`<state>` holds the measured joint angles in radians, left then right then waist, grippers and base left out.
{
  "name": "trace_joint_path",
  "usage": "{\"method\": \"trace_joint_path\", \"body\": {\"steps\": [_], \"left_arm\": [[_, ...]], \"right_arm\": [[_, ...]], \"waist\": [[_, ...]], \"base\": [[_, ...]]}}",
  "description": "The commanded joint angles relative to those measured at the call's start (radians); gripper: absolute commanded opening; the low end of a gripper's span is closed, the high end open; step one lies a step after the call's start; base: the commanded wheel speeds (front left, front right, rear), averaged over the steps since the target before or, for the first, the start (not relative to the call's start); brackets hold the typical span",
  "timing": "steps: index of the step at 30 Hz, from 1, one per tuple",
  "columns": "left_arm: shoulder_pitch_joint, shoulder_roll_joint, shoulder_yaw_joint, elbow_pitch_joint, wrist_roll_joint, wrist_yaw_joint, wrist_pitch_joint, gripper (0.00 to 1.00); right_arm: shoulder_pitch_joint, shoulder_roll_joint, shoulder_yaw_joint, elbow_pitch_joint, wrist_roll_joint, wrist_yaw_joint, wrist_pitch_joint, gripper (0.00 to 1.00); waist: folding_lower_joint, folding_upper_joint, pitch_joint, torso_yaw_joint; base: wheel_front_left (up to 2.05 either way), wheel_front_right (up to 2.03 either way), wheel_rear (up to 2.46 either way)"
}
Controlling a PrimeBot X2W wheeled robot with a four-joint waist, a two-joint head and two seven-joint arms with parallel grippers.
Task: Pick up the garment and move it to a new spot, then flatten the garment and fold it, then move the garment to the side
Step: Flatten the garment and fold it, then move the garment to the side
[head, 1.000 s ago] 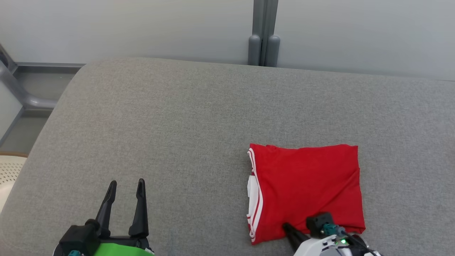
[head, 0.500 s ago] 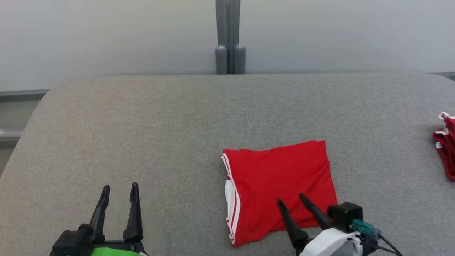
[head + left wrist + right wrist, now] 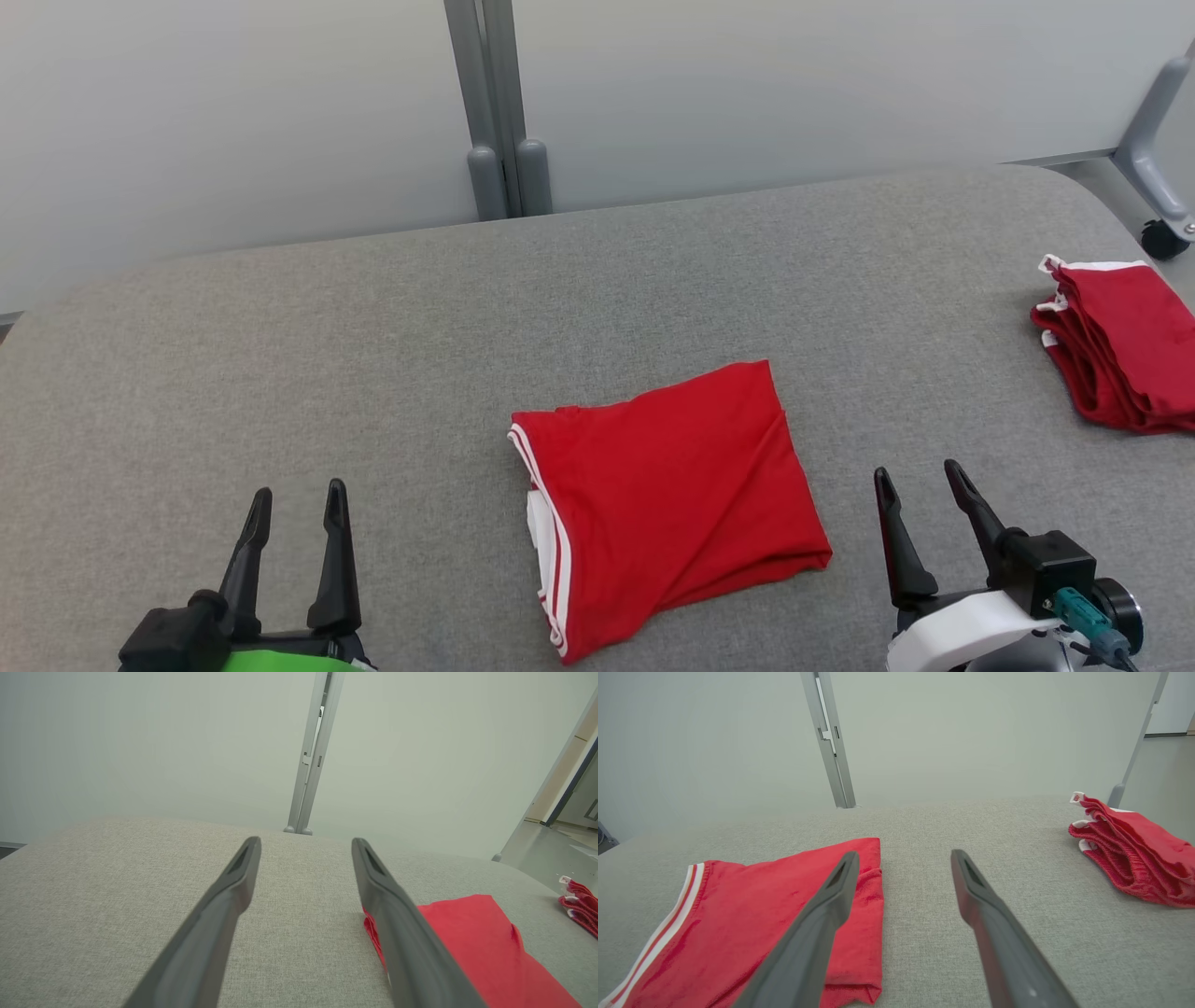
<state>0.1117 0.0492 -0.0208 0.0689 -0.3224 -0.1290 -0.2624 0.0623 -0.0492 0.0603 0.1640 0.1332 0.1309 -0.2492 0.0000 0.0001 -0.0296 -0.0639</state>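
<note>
Garment – partly behind left gripper; red pile cut at rt edge.

You are looking at a grey fabric tabletop that is stretching across the head view, its far corners rounding off. At three o'clock a pile of red cloth with white trim is lying in loose layers near the tabletop's right edge. Beyond the far edge, pale wall panels are standing, a grey upright post joining them at eleven o'clock. At two o'clock a grey frame leg is slanting down to a black caster.
</note>
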Motion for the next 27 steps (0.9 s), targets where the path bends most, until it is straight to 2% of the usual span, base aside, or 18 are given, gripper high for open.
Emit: {"method": "trace_joint_path", "body": {"steps": [1,10,18,27], "left_arm": [[0.011,0.003,0.010,0.007,-0.003,-0.003,-0.003,1.00],[0.044,0.003,0.040,0.069,0.025,-0.003,-0.003,1.00],[0.070,0.003,0.054,0.082,0.034,-0.003,-0.003,1.00],[0.073,0.003,0.033,0.073,0.041,-0.003,-0.003,1.00]], "right_arm": [[0.004,-0.002,-0.008,0.009,-0.016,-0.001,-0.008,1.00],[-0.027,-0.019,-0.039,0.070,-0.046,-0.001,-0.016,1.00],[-0.042,-0.034,-0.009,0.116,-0.037,-0.001,-0.015,1.00],[-0.042,-0.040,0.003,0.109,-0.037,-0.001,-0.016,1.00]], "waist": [[0.0000,-0.0001,-0.009,-0.007],[0.0000,-0.0001,-0.038,0.011],[0.0000,-0.0001,-0.053,0.037],[0.0000,-0.0001,-0.047,0.041]], "base": [[0.00,0.00,0.00],[0.00,0.00,0.00],[0.00,0.00,0.00],[0.00,0.00,0.00]]}}
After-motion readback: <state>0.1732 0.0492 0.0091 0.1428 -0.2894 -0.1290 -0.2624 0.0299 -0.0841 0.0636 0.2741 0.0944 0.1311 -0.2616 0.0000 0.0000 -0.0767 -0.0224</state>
